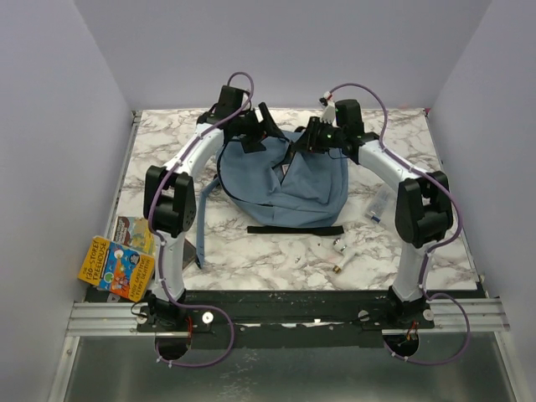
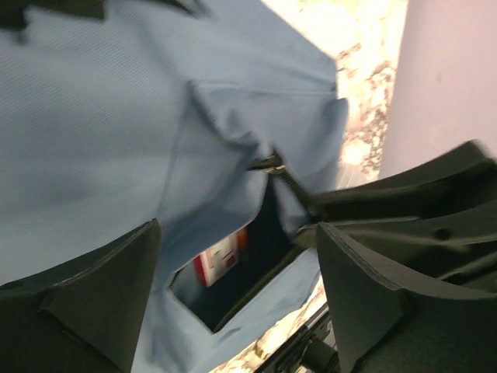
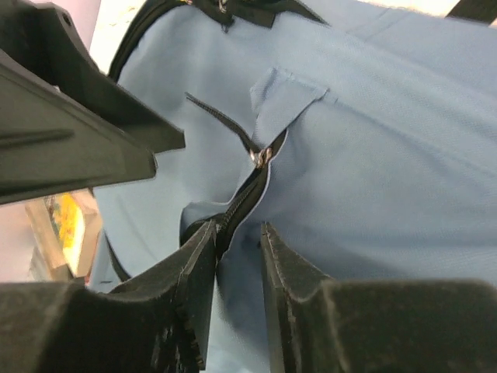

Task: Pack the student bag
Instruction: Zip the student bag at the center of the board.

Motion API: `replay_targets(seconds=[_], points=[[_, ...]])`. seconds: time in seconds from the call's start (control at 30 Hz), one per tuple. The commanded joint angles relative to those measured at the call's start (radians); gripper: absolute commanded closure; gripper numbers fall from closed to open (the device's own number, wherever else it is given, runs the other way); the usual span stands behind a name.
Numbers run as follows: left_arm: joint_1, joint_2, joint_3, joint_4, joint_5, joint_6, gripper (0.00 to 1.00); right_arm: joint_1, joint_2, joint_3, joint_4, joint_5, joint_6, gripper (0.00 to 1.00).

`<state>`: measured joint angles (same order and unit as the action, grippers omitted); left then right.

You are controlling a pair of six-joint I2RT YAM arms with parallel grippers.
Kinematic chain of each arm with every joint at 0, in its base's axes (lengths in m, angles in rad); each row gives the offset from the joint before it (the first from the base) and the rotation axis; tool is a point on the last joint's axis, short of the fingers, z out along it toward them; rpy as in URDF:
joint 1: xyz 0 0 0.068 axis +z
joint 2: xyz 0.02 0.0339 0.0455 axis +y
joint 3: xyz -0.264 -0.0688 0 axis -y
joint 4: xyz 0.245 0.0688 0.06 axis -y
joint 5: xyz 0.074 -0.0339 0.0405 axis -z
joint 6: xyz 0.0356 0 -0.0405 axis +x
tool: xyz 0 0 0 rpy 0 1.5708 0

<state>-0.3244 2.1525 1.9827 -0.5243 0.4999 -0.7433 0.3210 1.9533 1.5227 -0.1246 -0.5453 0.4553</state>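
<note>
Both arms, the white-and-black left arm and white-and-black right arm, arch up from the near edge of the marbled white table and meet by its far edge. The left black two-finger gripper is spread wide, while the right black two-finger gripper is barely cracked apart.

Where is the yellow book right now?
In the top view, the yellow book lies at the near left corner of the table, just left of the left arm, apart from the backpack.

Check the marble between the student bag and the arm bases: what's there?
Top view: a black strap just before the student bag, then two small white items nearer the bases.
</note>
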Motion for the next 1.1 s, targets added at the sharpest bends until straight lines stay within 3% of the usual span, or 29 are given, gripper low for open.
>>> replay_targets(seconds=[0.0, 0.17, 0.4, 0.53, 0.87, 1.07], points=[[0.041, -0.131, -0.146, 0.000, 0.041, 0.041, 0.13, 0.007, 0.024, 0.084, -0.088, 0.128, -0.134, 0.61], [0.057, -0.286, -0.304, -0.002, 0.125, 0.102, 0.06, 0.007, 0.086, 0.196, -0.123, 0.134, -0.224, 0.46], [0.084, -0.511, -0.480, -0.010, 0.201, 0.103, 0.04, 0.035, 0.114, 0.222, -0.077, 0.035, -0.435, 0.43], [0.084, -0.597, -0.576, -0.011, 0.266, 0.113, 0.04, 0.059, 0.134, 0.248, -0.060, -0.037, -0.520, 0.46], [0.083, -0.749, -0.816, 0.009, 0.266, 0.130, 0.04, 0.100, 0.246, 0.425, -0.183, 0.088, -0.595, 0.56], [0.082, -0.797, -0.876, 0.020, 0.267, 0.130, 0.04, 0.102, 0.295, 0.499, -0.237, 0.136, -0.634, 0.63]])
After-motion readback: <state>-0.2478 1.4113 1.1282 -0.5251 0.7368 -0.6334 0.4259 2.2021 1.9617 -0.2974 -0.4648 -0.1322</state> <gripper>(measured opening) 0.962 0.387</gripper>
